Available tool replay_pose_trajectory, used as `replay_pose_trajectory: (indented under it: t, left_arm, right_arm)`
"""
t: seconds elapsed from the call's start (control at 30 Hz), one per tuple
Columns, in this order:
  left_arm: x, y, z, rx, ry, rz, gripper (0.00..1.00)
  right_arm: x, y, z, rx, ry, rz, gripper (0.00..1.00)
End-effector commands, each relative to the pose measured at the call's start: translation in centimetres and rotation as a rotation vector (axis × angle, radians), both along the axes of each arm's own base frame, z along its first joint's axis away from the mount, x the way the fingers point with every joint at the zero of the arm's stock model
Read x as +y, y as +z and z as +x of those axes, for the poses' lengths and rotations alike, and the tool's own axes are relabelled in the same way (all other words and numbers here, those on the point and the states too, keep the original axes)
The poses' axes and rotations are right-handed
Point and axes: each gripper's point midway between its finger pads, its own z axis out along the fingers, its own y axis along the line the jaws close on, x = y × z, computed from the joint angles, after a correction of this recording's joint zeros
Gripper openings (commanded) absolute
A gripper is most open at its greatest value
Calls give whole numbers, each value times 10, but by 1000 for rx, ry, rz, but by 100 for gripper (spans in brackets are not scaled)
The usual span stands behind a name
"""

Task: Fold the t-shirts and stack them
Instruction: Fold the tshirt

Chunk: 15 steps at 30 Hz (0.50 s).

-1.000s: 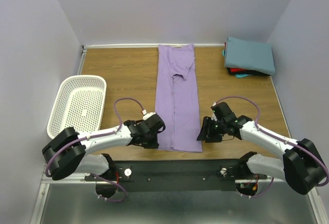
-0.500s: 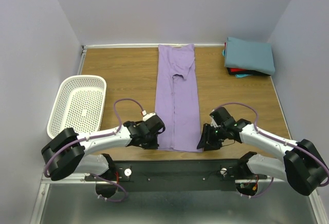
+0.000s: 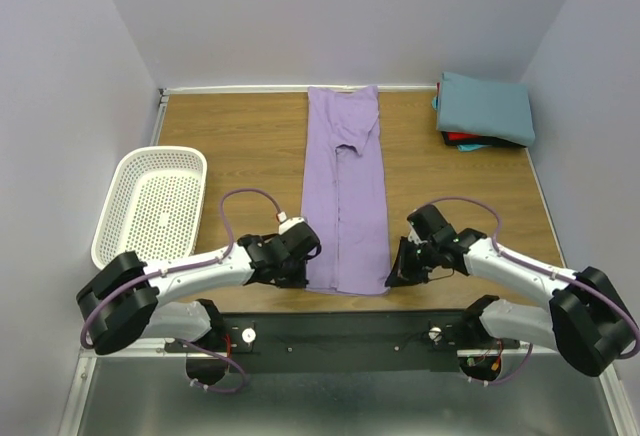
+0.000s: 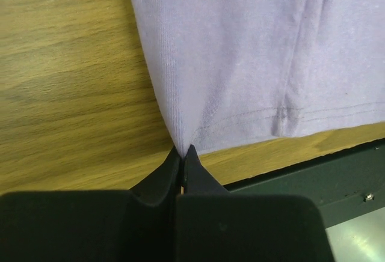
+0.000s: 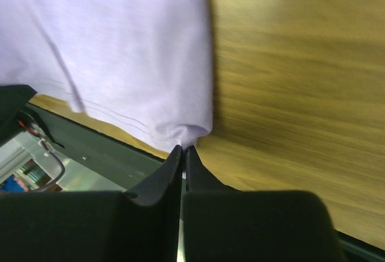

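Observation:
A lavender t-shirt (image 3: 345, 191), folded into a long narrow strip, runs from the table's back edge to its front edge. My left gripper (image 3: 303, 274) is shut on its near left hem corner (image 4: 180, 139), the cloth pulled to a point between the fingertips. My right gripper (image 3: 392, 278) is shut on the near right hem corner (image 5: 189, 134), which bunches at its tips. A folded teal t-shirt (image 3: 487, 106) lies on a folded red one (image 3: 468, 140) at the back right corner.
A white perforated basket (image 3: 152, 204) stands at the left side of the wooden table (image 3: 235, 151). A dark metal rail (image 3: 340, 334) runs along the near edge just below the hem. Walls close in the back and both sides.
Both grippers have shut on the hem's near corners. The right gripper slid down to the front edge, and the hem's right corner has drawn slightly inward.

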Motion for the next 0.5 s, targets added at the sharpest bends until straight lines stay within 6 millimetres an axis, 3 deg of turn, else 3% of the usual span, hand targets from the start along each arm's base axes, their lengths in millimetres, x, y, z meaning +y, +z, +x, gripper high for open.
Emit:
replay_pose_trajectory:
  t: [0.0, 0.23, 0.33, 0.47]
  left_arm:
    - [-10, 31, 22, -124, -23, -22, 0]
    - [-20, 72, 60, -286, 7, -19, 0]
    - [-20, 79, 74, -320, 27, -28, 0]
    - [-15, 89, 107, -360, 95, -50, 0]
  right_arm:
    - [11, 20, 31, -107, -19, 8, 8]
    - [20, 44, 65, -218, -36, -4, 3]
    - [22, 55, 78, -268, -46, -10, 2]
    - [21, 68, 109, -362, -75, -68, 1]
